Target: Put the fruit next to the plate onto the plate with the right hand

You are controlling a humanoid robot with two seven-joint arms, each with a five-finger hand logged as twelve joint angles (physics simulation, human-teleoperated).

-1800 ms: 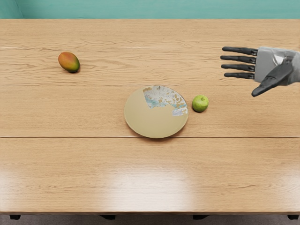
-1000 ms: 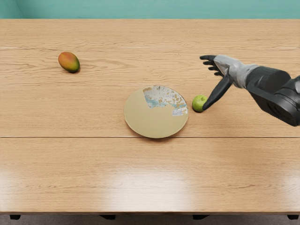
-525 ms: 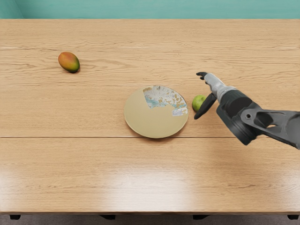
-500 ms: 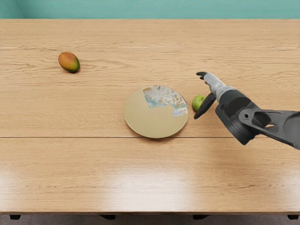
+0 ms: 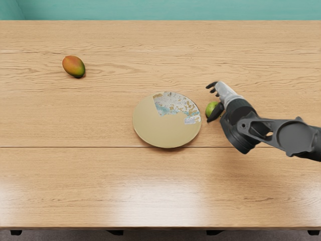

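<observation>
On the far left of the wooden table [image 5: 150, 191], toward its back edge, a red-and-green mango [image 5: 73, 66] lies alone, well apart from everything else. Near the table's middle sits a round tan plate [image 5: 160, 128] with a patch of blue and white pattern on its far right part; nothing lies on it. Just beside the plate's right rim, on the bare wood and not on the plate, is the small green apple [image 5: 210, 108], its right side partly covered by the robot's thumb. The right hand [image 5: 224, 95] is at the apple. Its dark fingers [image 5: 212, 87] are slightly bent and reach past the fruit on the far side, with a strip of wood showing between them and the apple. The thumb [image 5: 216, 112] lies across the fruit's near right side. The hand is not closed around the fruit. Behind it, the thick dark forearm [image 5: 271, 134] runs off to the picture's right edge. Only this one arm shows.
</observation>
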